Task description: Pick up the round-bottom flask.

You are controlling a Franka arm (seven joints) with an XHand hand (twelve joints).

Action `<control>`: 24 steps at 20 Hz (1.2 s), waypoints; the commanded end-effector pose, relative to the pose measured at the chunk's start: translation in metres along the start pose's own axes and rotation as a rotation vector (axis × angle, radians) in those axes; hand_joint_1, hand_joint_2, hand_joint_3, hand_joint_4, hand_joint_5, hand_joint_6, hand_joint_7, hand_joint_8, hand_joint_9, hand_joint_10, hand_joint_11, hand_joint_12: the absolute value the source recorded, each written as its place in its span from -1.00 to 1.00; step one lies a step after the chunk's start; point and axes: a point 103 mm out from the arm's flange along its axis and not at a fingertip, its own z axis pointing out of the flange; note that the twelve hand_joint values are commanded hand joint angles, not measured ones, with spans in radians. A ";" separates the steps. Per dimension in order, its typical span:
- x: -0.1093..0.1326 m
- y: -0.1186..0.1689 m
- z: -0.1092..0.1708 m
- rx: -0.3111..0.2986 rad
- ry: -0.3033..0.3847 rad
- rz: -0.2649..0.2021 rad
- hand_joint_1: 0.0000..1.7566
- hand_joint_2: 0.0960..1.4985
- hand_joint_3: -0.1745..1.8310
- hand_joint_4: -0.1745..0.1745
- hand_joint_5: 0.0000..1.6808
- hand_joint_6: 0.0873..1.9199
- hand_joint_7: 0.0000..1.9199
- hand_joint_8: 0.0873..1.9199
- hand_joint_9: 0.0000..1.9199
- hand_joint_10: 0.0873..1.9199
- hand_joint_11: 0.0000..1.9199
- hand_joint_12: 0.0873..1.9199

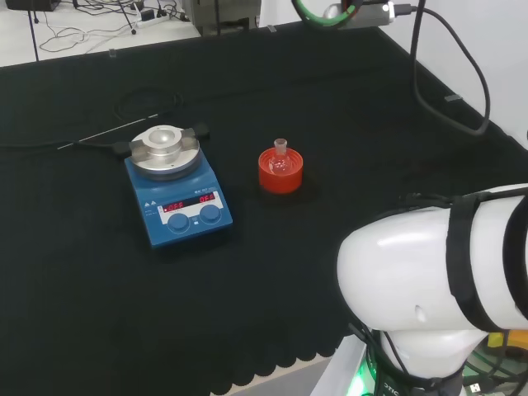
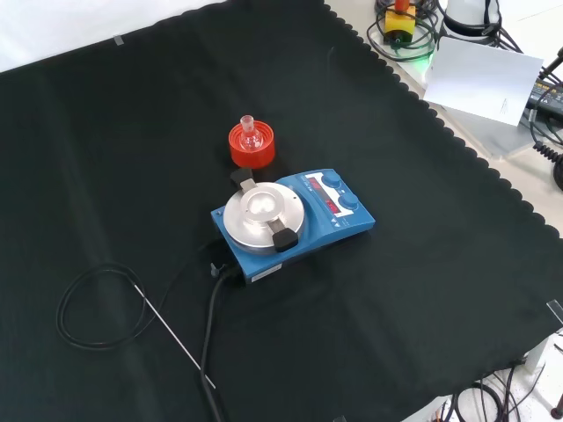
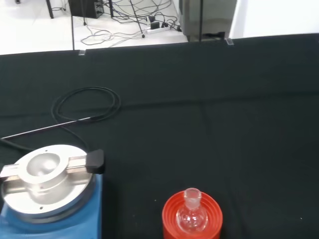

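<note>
A small clear round-bottom flask (image 1: 280, 158) stands upright in a red ribbed ring stand (image 1: 281, 175) near the middle of the black cloth. In the front view the flask (image 2: 250, 130) and its stand (image 2: 252, 148) sit just behind the blue stirrer. The wrist view looks down on the flask (image 3: 192, 213) in the red stand (image 3: 192, 219) from some distance. Nothing touches the flask.
A blue hotplate stirrer (image 1: 177, 195) with a round metal block on top (image 1: 163, 148) stands left of the flask in the head view. Its black cable (image 2: 97, 308) loops over the cloth with a thin metal rod (image 2: 171, 330). The arm's white link (image 1: 437, 272) fills the head view's lower right.
</note>
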 end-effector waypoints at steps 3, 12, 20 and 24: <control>-0.028 0.018 0.041 0.030 0.032 0.077 -0.84 0.63 -0.59 -0.03 -0.46 -0.86 -0.79 -0.45 -0.71 -0.39 -0.98 0.42; -0.024 0.058 0.129 0.015 0.078 0.071 -0.68 0.52 -0.62 -0.05 -0.46 -0.89 -0.77 -0.44 -0.68 -0.39 -0.96 0.42; -0.031 0.087 0.208 0.087 0.139 0.087 -0.24 0.22 -0.69 -0.10 -0.35 -0.89 -0.67 -0.40 -0.52 -0.37 -0.85 0.42; -0.029 0.093 0.240 0.116 0.131 0.094 -0.15 0.08 -0.59 -0.09 -0.34 -0.94 -0.67 -0.41 -0.49 -0.41 -0.83 0.41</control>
